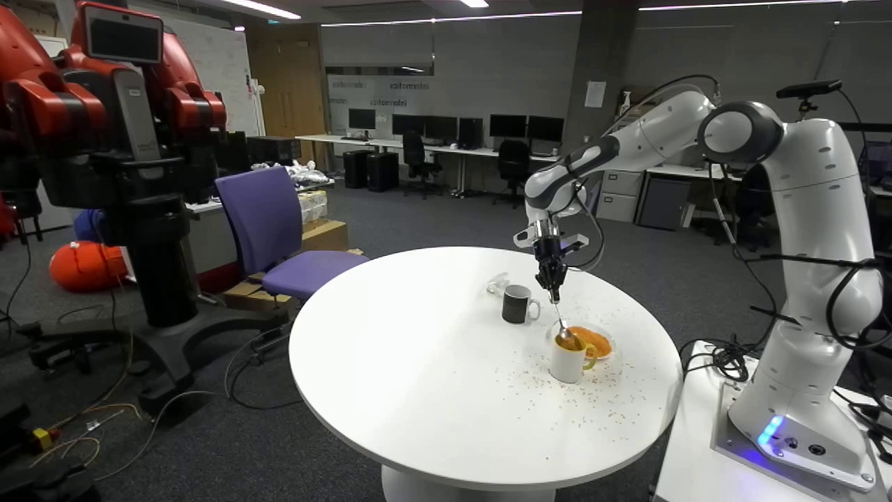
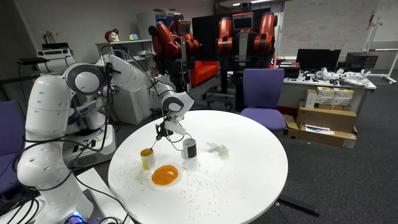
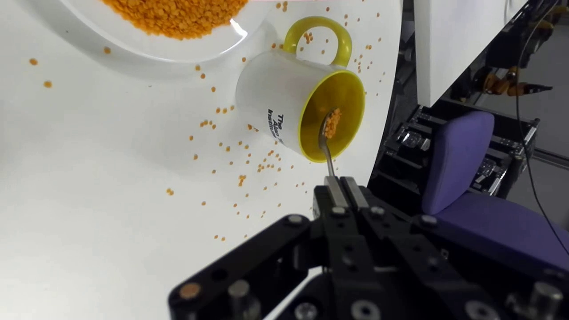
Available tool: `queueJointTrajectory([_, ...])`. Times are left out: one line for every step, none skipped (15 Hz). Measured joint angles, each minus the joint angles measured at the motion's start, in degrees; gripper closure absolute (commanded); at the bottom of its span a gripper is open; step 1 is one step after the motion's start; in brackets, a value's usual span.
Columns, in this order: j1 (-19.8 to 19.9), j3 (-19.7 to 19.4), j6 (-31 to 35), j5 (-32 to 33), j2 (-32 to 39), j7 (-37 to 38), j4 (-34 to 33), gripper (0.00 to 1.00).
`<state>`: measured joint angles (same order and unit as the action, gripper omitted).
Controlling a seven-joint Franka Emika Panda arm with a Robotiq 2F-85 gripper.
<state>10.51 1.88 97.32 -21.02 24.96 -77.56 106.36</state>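
My gripper (image 3: 341, 181) is shut on the thin handle of a metal spoon (image 3: 326, 151). The gripper also shows above the table in both exterior views (image 1: 554, 294) (image 2: 159, 137). The spoon points down, its bowl inside the mouth of a white mug (image 3: 275, 91) with yellow inside and handle. In the wrist view orange lentils (image 3: 332, 123) lie in the spoon's bowl. The mug stands upright in both exterior views (image 1: 566, 365) (image 2: 148, 161). Close beside it is a white plate (image 3: 178, 53) heaped with orange lentils (image 2: 164, 175).
A black-and-white mug (image 1: 514, 305) stands near the gripper, with crumpled clear plastic (image 2: 219, 149) beyond it. Loose lentils are scattered on the round white table (image 1: 404, 348) around the mug and plate. A purple chair (image 1: 261, 216) stands at the table's edge.
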Motion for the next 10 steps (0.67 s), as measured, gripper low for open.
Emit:
queueJointTrajectory([-0.23, 0.00, 0.69, 0.17, -0.34, -0.06, 0.43, 0.99])
queueJointTrajectory([-0.52, 0.00, 1.51, 0.50, -0.58, -0.06, 0.77, 0.99])
queueJointTrajectory([-0.82, 0.00, 2.30, 0.79, -0.79, -0.06, 1.12, 0.99])
queueJointTrajectory([-1.00, 0.00, 2.68, 1.09, -1.18, -0.06, 1.58, 0.99])
queueJointTrajectory([-1.08, 0.00, 2.83, 1.31, -1.80, -0.06, 2.18, 0.99])
queueJointTrajectory([-1.11, 0.00, 2.91, 1.46, -2.42, -0.07, 2.73, 0.99])
queueJointTrajectory([-1.11, -0.01, 2.92, 1.51, -3.30, -0.10, 3.37, 0.99])
queueJointTrajectory([-1.10, -0.03, 2.92, 1.52, -4.15, -0.13, 3.97, 0.99])
queueJointTrajectory([-1.11, -0.04, 2.93, 1.52, -5.12, -0.16, 4.56, 0.99])
queueJointTrajectory([-1.11, -0.07, 2.93, 1.52, -6.13, -0.21, 5.14, 0.99])
